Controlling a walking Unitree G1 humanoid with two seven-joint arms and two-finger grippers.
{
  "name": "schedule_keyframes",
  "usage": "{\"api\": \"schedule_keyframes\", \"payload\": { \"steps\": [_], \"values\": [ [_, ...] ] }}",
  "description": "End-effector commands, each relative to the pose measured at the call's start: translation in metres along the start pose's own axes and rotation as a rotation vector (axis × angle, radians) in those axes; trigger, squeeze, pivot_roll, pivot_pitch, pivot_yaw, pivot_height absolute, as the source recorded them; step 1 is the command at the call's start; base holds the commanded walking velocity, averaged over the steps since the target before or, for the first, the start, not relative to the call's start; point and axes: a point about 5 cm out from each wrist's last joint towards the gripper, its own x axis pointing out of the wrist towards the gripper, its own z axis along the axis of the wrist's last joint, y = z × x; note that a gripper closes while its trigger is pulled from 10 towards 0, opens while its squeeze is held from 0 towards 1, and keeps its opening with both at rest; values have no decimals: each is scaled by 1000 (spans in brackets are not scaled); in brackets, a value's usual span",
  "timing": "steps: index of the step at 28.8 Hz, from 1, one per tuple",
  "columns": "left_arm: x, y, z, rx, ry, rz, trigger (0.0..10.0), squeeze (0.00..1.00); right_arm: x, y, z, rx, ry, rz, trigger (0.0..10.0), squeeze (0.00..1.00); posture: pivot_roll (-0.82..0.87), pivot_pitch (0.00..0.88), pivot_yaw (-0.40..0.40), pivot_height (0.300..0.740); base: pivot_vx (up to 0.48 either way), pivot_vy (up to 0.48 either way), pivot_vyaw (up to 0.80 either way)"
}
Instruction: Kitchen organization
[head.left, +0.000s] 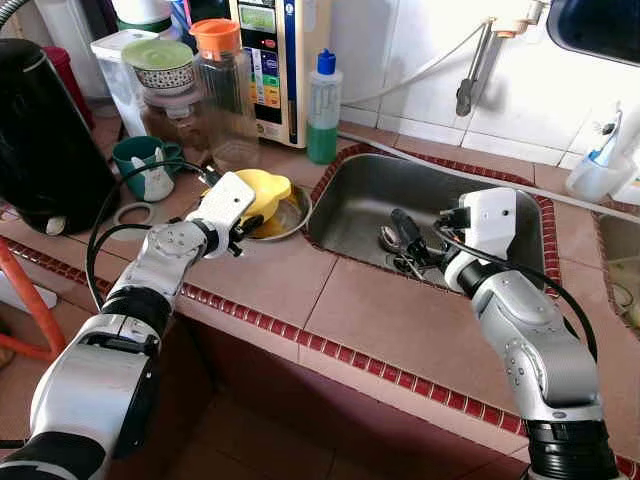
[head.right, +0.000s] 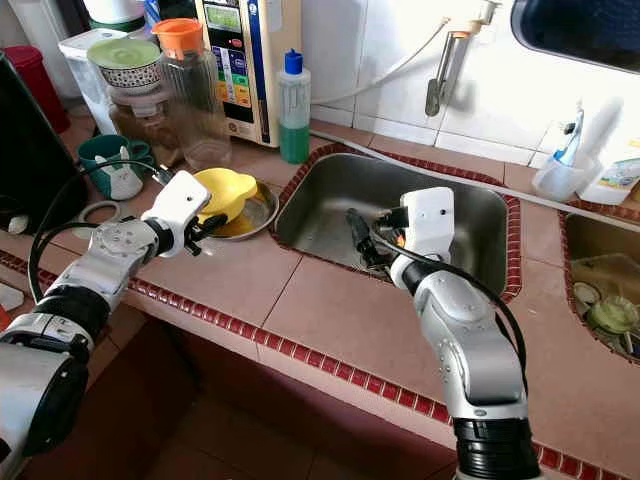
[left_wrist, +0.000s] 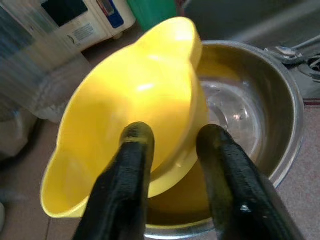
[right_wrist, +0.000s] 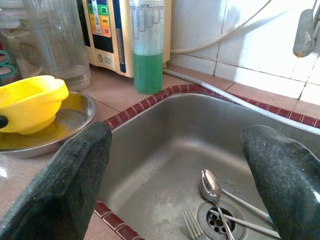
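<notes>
While the left gripper (left_wrist: 172, 145) pinches the near rim of the yellow bowl (left_wrist: 135, 100), one finger sits inside the bowl and the other outside, so the rim is caught between them. The yellow bowl rests tilted in a shiny metal bowl (head.left: 292, 215) on the table (head.left: 300, 280), just left of the sink (head.left: 360, 190). It has two little handles, and the line through them runs roughly along the fingers, not across them. The right gripper (right_wrist: 180, 170) hangs over the near edge of the sink with its fingers spread wide and holding nothing. Below and ahead of those fingers, a spoon (right_wrist: 210, 185) and a fork (right_wrist: 192, 222) lie by the drain (right_wrist: 220, 222), with the spoon's handle pointing away to one side. I think the left arm is the one to lift the yellow bowl, and the right arm is nearer to the spoon and fork. Behind the bowls stand a clear jug with an orange lid (head.left: 225, 90), a green soap bottle (head.left: 322, 110) and a green mug (head.left: 150, 165). A lift toward the back could bump the jug, so up and toward the sink looks safer.
</notes>
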Motion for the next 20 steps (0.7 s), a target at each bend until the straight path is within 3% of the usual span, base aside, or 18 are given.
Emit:
{"api": "schedule_keyframes", "payload": {
  "steps": [1, 13, 16, 18, 20],
  "values": [
    [0, 4, 9, 33, -35, 10, 0, 0, -2, -3, 4, -6, -13, -5, 10000, 0, -12, 0, 39, 740, 0, 0, 0],
    [-2, 10, 15, 80, -99, 85, 0, 0, -2, -3, 7, 15, -35, 3, 10000, 0, -13, 0, 36, 740, 0, 0, 0],
    [-3, 13, 18, 134, -119, 126, 0, 0, -2, -4, 8, 21, -35, -2, 10000, 0, -12, 0, 35, 740, 0, 0, 0],
    [-5, 18, 26, 246, -149, 197, 0, 0, -1, -4, 9, 38, -44, -3, 10000, 0, -11, 0, 34, 740, 0, 0, 0],
    [-5, 20, 30, 269, -170, 221, 0, 0, -1, -4, 10, 46, -55, -7, 10000, 0, -10, 0, 33, 740, 0, 0, 0]
  ]
}}
